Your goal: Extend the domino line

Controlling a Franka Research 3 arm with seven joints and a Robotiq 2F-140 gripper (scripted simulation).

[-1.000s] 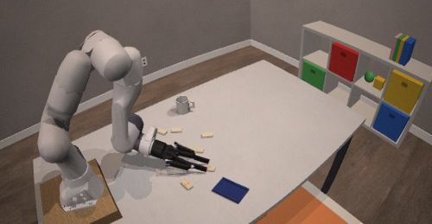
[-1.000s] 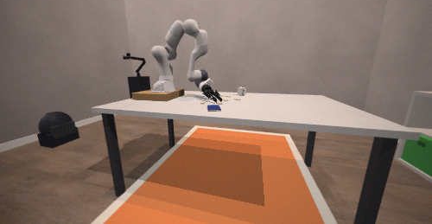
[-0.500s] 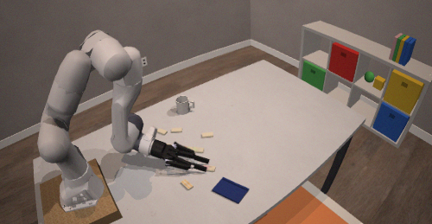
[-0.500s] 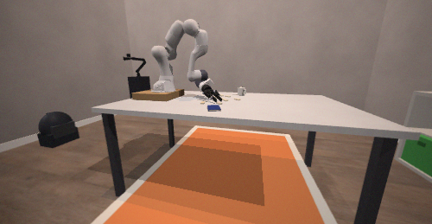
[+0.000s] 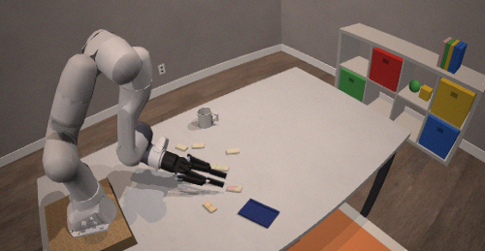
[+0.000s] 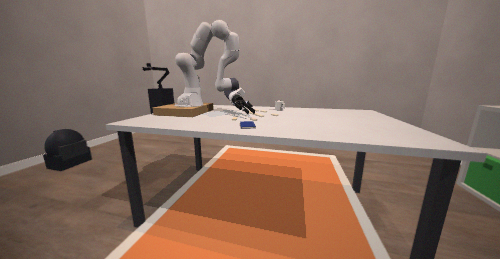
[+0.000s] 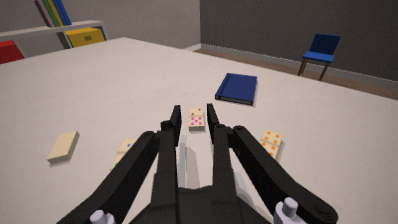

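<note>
My gripper [image 5: 225, 179] [image 7: 194, 112] is partly open, low over the table. A face-up domino with pink pips on its near half and dark pips on the other [image 5: 234, 188] [image 7: 196, 120] lies at the fingertips, showing between them with a gap on each side. A face-up domino with orange pips [image 5: 210, 206] [image 7: 271, 138] lies to the right in the wrist view. A face-up piece with blue and green pips [image 5: 219, 168] [image 7: 125, 147] is partly hidden by the left finger. A plain face-down domino [image 5: 233, 151] [image 7: 64, 147] lies farther left. Two plain-looking dominoes [image 5: 181, 147] [image 5: 198, 145] lie beyond the gripper.
A dark blue book [image 5: 259, 213] [image 6: 247, 125] [image 7: 238, 87] lies past the pink-pipped domino. A grey mug [image 5: 205, 117] [image 6: 279, 105] stands at the back of the table. The arm's wooden base [image 5: 116, 220] [image 6: 170, 110] is at one end.
</note>
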